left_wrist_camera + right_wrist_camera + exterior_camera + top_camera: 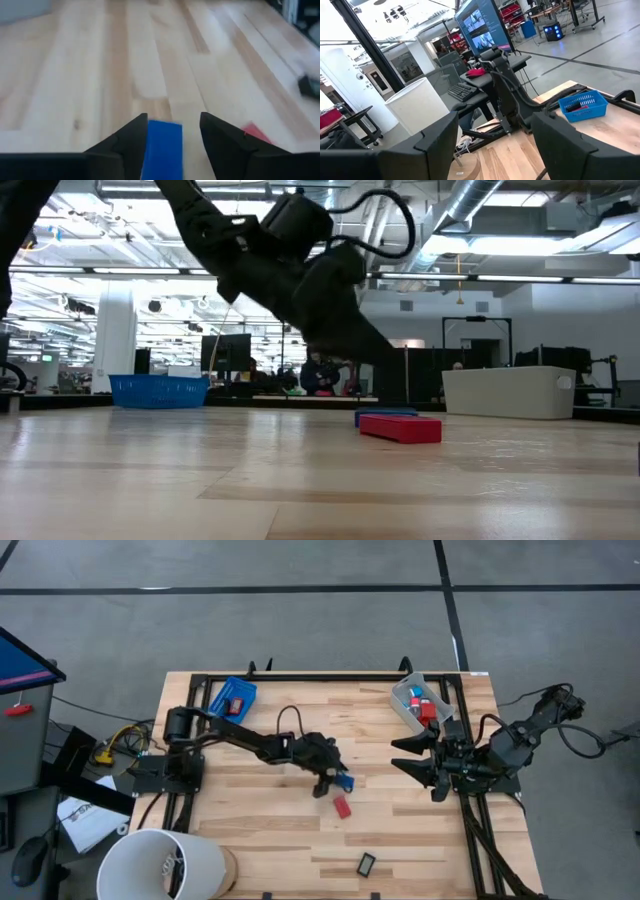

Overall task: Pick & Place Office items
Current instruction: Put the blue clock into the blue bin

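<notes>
1. High view: two dark arms over a pale wooden table (250,830). The left gripper (334,783) sits low near the table's middle, with one small blue rectangular block (345,781) at its fingertips. One small red rectangular block (342,806) lies just beyond the fingers, and one black rectangle with a light face (366,863) lies well apart. The right gripper (418,757) waits by a clear grey bin (405,701), fingers spread and empty. One blue mesh tray (233,697) holds a red piece.
2. Low view: the left gripper reaches down to the table; the red block (400,428) lies in front of the blue block (385,416).
3. Left wrist view: two dark fingers (131,145) flank the blue block (162,150); whether they pinch it, I cannot tell. The red block (256,133) lies beside one finger.
4. Right wrist view: two spread fingers (560,142), nothing between them.
</notes>
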Robot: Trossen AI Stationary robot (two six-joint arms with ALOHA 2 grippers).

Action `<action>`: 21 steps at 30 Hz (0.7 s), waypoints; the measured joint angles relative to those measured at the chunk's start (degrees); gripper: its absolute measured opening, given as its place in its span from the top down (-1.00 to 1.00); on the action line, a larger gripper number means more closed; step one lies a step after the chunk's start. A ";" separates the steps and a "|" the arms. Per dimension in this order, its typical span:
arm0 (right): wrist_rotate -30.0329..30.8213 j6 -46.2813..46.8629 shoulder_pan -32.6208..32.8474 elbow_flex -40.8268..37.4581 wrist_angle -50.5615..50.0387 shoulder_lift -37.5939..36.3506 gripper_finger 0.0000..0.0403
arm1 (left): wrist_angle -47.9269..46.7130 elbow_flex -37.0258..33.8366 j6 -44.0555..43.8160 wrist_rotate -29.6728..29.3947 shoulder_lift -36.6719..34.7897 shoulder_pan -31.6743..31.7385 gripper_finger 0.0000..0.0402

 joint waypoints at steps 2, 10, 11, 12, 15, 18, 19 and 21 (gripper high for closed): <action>-0.03 -0.19 0.00 0.00 0.01 0.00 -0.22 | -0.74 -0.01 -2.96 -1.83 -1.43 0.67 0.19; -0.10 -1.49 0.57 0.00 0.28 0.00 -0.22 | -4.15 -1.54 -1.39 -2.01 -5.62 3.48 0.46; -0.10 -1.49 0.78 0.00 0.27 0.02 -0.22 | -5.93 -1.55 -0.42 -1.94 -5.83 3.45 0.47; -0.12 -1.47 1.03 0.00 0.26 0.02 -0.22 | -7.73 -1.63 0.24 -1.59 -5.92 3.35 0.46; -0.08 -1.49 1.88 0.00 0.28 0.04 -0.22 | -11.49 -1.64 2.55 1.38 -5.90 2.58 0.39; -0.05 -1.49 2.25 0.00 0.47 0.15 -0.22 | -12.33 -1.64 5.16 1.69 -5.32 1.20 0.25; -0.03 -1.49 2.23 0.00 0.59 0.26 -0.22 | -12.43 -1.70 6.09 1.55 -5.26 0.72 0.19; -0.03 -1.47 2.19 0.00 0.61 0.41 -0.22 | -10.11 -1.62 7.66 0.19 -4.79 -0.10 0.07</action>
